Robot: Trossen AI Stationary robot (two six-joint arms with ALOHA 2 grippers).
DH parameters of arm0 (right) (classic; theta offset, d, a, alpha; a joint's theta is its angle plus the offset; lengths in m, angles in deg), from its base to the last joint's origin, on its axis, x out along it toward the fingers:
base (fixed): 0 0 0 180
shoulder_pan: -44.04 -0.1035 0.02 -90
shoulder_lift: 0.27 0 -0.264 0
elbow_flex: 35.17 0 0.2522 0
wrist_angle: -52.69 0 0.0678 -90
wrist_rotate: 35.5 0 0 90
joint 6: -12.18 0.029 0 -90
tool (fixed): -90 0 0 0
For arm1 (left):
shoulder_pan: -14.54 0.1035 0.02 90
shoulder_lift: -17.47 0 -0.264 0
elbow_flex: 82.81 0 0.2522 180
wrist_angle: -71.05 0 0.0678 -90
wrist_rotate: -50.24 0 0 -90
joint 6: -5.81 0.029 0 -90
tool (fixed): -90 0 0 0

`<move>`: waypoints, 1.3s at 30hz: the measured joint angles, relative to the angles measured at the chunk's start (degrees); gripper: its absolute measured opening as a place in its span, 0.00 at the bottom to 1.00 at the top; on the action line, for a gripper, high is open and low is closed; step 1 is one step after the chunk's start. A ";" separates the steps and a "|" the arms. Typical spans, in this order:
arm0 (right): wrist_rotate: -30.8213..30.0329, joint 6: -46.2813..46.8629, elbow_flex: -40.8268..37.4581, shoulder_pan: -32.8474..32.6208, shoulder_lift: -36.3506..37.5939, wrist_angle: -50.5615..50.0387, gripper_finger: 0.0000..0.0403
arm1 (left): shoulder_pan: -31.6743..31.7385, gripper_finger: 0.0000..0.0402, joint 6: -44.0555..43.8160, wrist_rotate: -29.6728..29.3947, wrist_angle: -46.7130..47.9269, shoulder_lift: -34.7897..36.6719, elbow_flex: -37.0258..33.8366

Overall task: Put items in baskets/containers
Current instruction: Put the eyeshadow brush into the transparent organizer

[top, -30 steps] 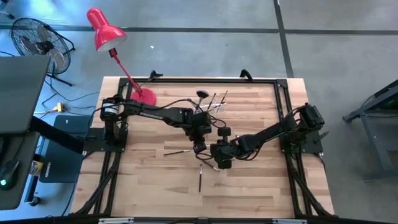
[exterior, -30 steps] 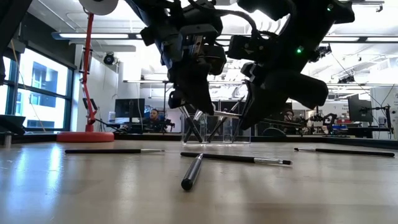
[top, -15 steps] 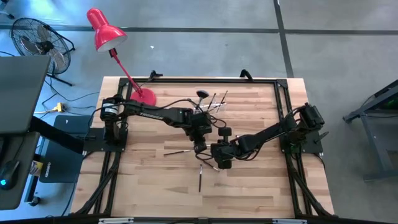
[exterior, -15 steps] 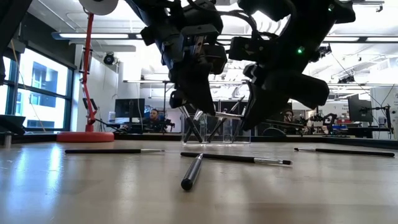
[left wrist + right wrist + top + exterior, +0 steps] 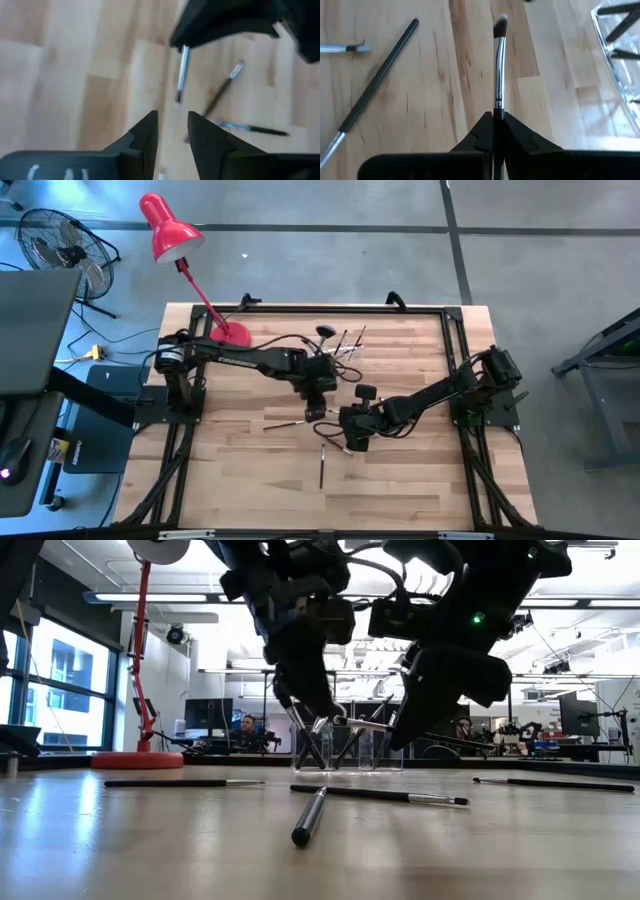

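Note:
Over the table's middle, my right gripper (image 5: pixel 345 442) (image 5: pixel 495 120) is shut on a thin brush (image 5: pixel 498 60) with a silvery ferrule and a pale-tipped head. Close to its left, my left gripper (image 5: pixel 314 413) (image 5: pixel 172 127) is open with nothing between its fingers, a short way off the brush's head (image 5: pixel 182 70). Beyond them the clear holder (image 5: pixel 340 348) (image 5: pixel 620 55) stands on the wood at the far middle, with several brushes leaning in it. Several more brushes (image 5: pixel 308 818) (image 5: pixel 380 795) lie flat on the table. My right gripper pinches the brush's handle just behind the ferrule (image 5: pixel 497 106) between its two fingers. The fingers slant down from the table's right and lie along the brush. The ferrule and head stick out ahead of the fingertips, lifted clear of the wood.
A red desk lamp's round base (image 5: pixel 233 333) sits at the far left corner. Loose brushes lie near the left (image 5: pixel 185 782), near the right (image 5: pixel 555 783) and under the grippers (image 5: pixel 375 85). Bare wood lies along the near edge.
My left gripper has drawn back a little from the brush toward the table's far left and rolled; in the low view its fingers stand wider apart than before. My right gripper has rolled in place, and the brush stays in its fingers.

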State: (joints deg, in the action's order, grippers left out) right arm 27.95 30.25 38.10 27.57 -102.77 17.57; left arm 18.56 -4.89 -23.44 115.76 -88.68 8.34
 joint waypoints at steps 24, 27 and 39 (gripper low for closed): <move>-8.41 19.67 0.00 14.93 0.24 22.26 0.04 | 8.41 0.26 -5.01 -14.02 -30.07 47.61 -48.66; -4.53 16.12 0.00 18.98 0.26 28.57 0.04 | 8.41 0.26 -2.89 -14.63 -29.30 49.27 -49.01; -4.97 13.14 -6.85 27.34 5.46 43.57 0.04 | 8.41 0.26 -0.02 -14.95 -23.09 49.87 -49.01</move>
State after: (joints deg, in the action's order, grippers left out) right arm 22.97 43.39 31.25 54.91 -97.31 61.15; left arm 26.96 -4.91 -38.39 92.66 -38.80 -40.67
